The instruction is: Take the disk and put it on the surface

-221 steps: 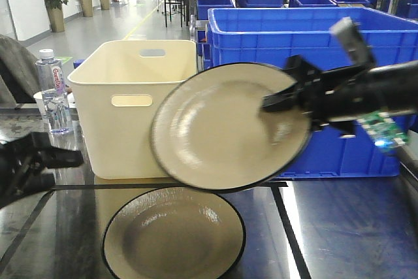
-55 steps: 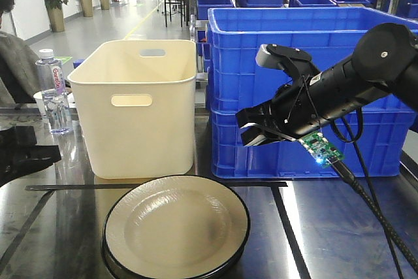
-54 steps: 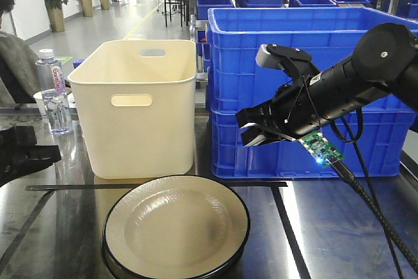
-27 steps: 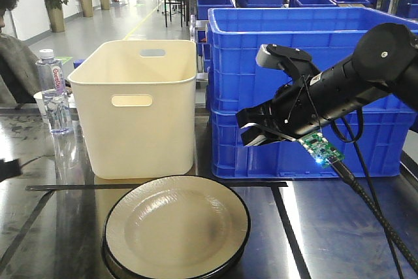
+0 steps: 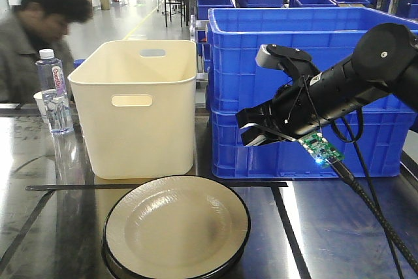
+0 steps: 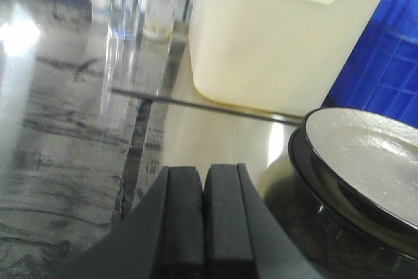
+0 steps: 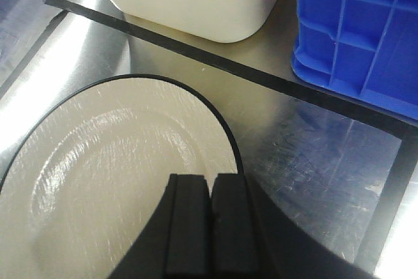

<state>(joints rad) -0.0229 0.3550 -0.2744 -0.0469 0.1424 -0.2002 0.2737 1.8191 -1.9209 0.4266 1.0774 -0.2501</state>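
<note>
1. Change since the earliest frame: the disk [image 5: 177, 229], then carried tilted in the air by the right gripper [image 5: 256, 132], now lies flat as the upper piece of a stack of two black-rimmed cream plates on the surface [image 5: 339, 227]; a person [image 5: 36, 37], only partly visible at the left edge half a second ago, now fills the upper left corner, blurred.
2. Right gripper: raised above the table in front of the blue crate [image 5: 307, 50], well clear of the disk and carrying nothing; in the right wrist view its finger pads [image 7: 188, 227] meet, so the pincer is clenched on nothing; the disk appears directly below it.
3. Left gripper [image 6: 203, 213]: seen only in the left wrist view, raised above the surface, pads pressed together, empty; the disk lies just to its right.
4. Disk position: near the front edge of the surface, just in front of a black tape line [image 5: 72, 186]; behind that line stand the cream bin [image 5: 137, 106] and, to its right, the blue crate.
5. Surroundings: a water bottle [image 5: 53, 93] stands upright left of the cream bin.
</note>
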